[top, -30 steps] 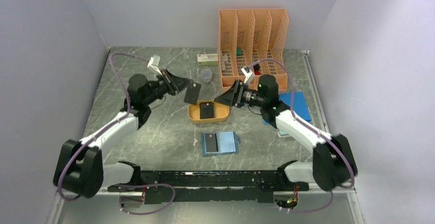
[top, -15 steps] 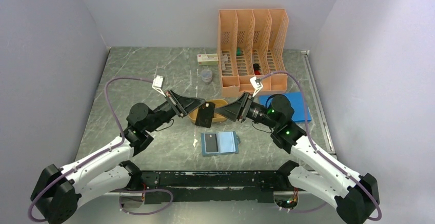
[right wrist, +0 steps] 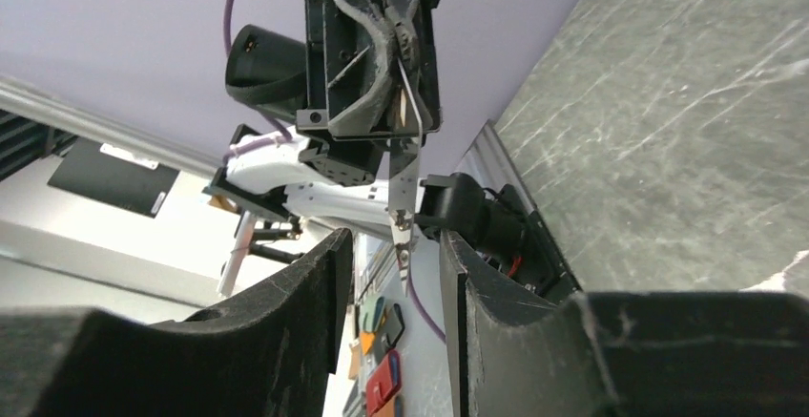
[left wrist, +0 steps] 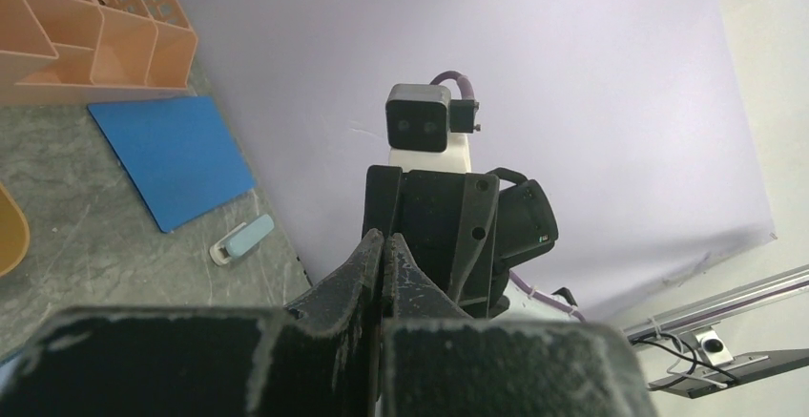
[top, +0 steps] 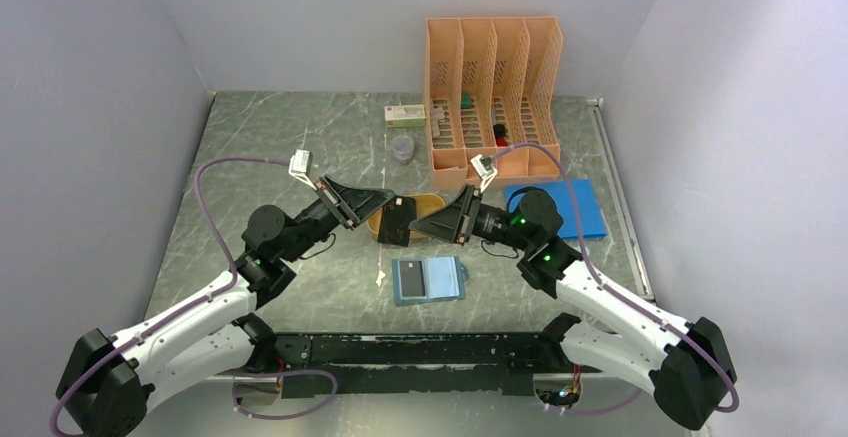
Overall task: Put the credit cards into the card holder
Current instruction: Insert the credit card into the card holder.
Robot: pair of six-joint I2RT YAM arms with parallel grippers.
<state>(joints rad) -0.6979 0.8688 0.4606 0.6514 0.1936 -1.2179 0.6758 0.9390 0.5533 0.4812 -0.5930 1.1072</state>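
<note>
A dark credit card [top: 397, 221] hangs in the air over the orange tray [top: 432, 201], and my left gripper [top: 385, 206] is shut on its top edge. In the right wrist view the card [right wrist: 405, 174] shows edge-on, its lower end between the fingers of my right gripper [right wrist: 393, 257], which is open with a gap on each side. The left gripper [left wrist: 383, 245] shows pressed together, with the right gripper's body just beyond it. The teal card holder [top: 428, 279] lies open flat on the table in front of both grippers; its left half looks dark.
An orange file organizer [top: 490, 87] stands at the back right. A bright-blue sheet [top: 560, 207] lies under the right arm. A small box [top: 405, 114] and a clear cup [top: 402, 147] sit behind the tray. A small light-blue item [left wrist: 243, 239] lies by the sheet.
The left arm has carried the card up and forward over the tray. The right arm has swung left so that its fingers straddle the card, and they have narrowed.
</note>
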